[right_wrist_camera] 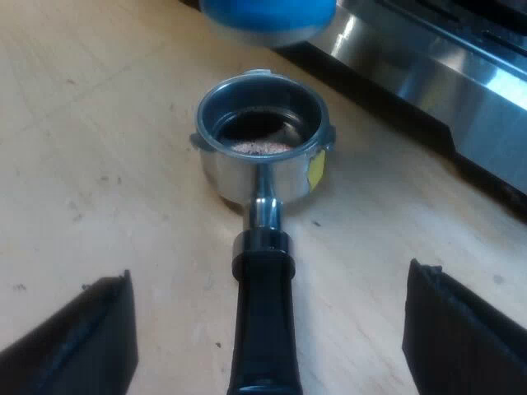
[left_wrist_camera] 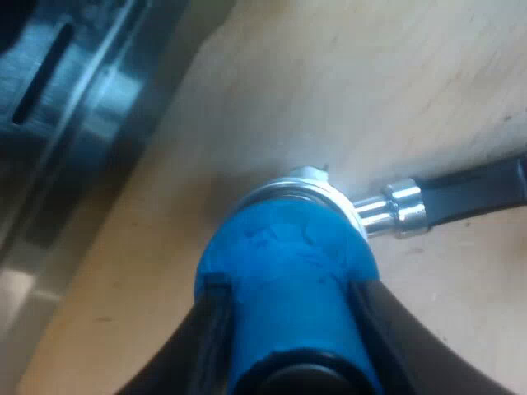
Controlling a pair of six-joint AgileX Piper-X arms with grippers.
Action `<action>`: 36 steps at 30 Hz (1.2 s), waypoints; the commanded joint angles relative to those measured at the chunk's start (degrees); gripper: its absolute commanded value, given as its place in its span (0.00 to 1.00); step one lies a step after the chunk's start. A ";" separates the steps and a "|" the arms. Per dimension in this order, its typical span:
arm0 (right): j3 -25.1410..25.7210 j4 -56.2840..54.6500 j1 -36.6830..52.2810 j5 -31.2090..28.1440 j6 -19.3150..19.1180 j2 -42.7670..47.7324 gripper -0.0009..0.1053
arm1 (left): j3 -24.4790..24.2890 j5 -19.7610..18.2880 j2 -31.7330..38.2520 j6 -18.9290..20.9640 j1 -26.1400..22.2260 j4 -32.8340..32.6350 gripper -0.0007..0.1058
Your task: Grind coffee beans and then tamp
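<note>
Left wrist view: the left gripper point(left_wrist_camera: 288, 333) clamps the blue tamper point(left_wrist_camera: 284, 263) over the holder point(left_wrist_camera: 395, 210) on the bench point(left_wrist_camera: 329, 82), with the espresso machine point(left_wrist_camera: 74, 107) edge near. Right wrist view: the right gripper point(right_wrist_camera: 268, 276) is spread wide, flanking the holder's handle without touching it, and grounds lie in its basket.

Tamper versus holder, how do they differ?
The tamper is blue; the holder is metal with a dark handle. The tamper hangs in the left hand; the holder rests below it on the table, with the right hand open either side of its handle. Both are round.
</note>
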State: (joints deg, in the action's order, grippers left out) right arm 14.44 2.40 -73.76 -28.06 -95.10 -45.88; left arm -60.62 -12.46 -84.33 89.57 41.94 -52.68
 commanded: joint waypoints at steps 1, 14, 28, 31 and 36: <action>-0.08 0.31 0.14 -0.23 0.18 0.26 0.66 | -0.38 -1.72 -0.54 0.59 0.40 0.27 0.01; -0.08 0.31 0.14 -0.23 0.18 0.26 0.66 | -0.38 -0.51 -4.12 0.59 0.53 0.52 0.01; -0.08 0.31 0.14 -0.23 0.18 0.26 0.66 | -0.38 -2.72 -8.14 0.59 0.53 1.92 0.01; -0.08 0.31 0.14 -0.23 0.18 0.26 0.66 | -0.38 -1.89 -8.63 0.59 0.53 1.92 0.01; -0.08 0.31 0.14 -0.23 0.18 0.26 0.66 | -0.38 -1.89 -9.44 0.59 0.53 2.29 0.01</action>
State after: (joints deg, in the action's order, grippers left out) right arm 14.44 2.40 -73.76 -28.06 -95.10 -45.88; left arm -60.67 -14.73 -93.63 89.57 42.04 -50.59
